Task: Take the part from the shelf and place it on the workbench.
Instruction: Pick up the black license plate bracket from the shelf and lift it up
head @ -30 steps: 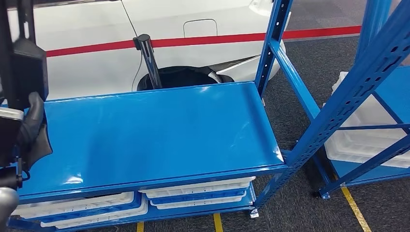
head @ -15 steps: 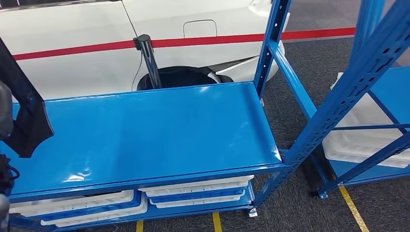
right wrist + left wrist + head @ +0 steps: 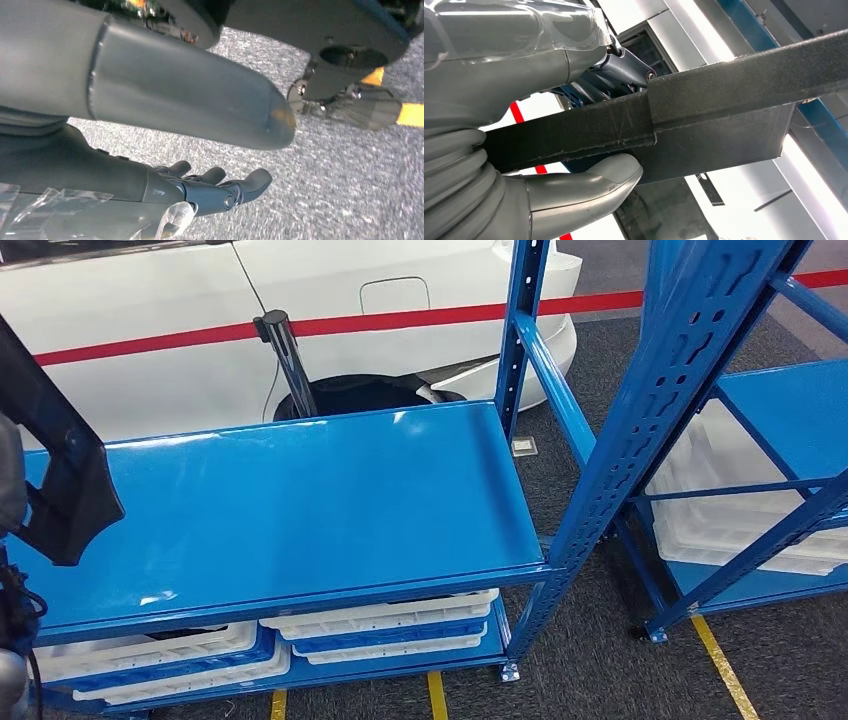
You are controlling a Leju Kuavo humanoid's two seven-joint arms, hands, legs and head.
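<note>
A long black flat part point(image 3: 62, 475) hangs at the left edge of the head view, over the left end of the blue shelf board point(image 3: 300, 510). My left hand point(image 3: 499, 90) grips it, the grey thumb point(image 3: 589, 182) under the bar and the darker fingers over it. In the left wrist view the part point(image 3: 724, 110) runs away from the hand as a bar with a wider plate at its end. My right hand point(image 3: 205, 192) hangs over grey carpet with its fingers loosely apart and nothing in it.
The blue rack has a bare top board and white trays point(image 3: 380, 625) on the level below. A blue upright point(image 3: 620, 440) separates it from a second rack with white bins point(image 3: 715, 505). A white car point(image 3: 150, 300) and a black post point(image 3: 285, 350) stand behind. Yellow lines point(image 3: 715, 660) mark the carpet.
The whole picture has slid left, so the camera has turned right. The black part in my left hand has come up and sits a little further in over the shelf's left end.
</note>
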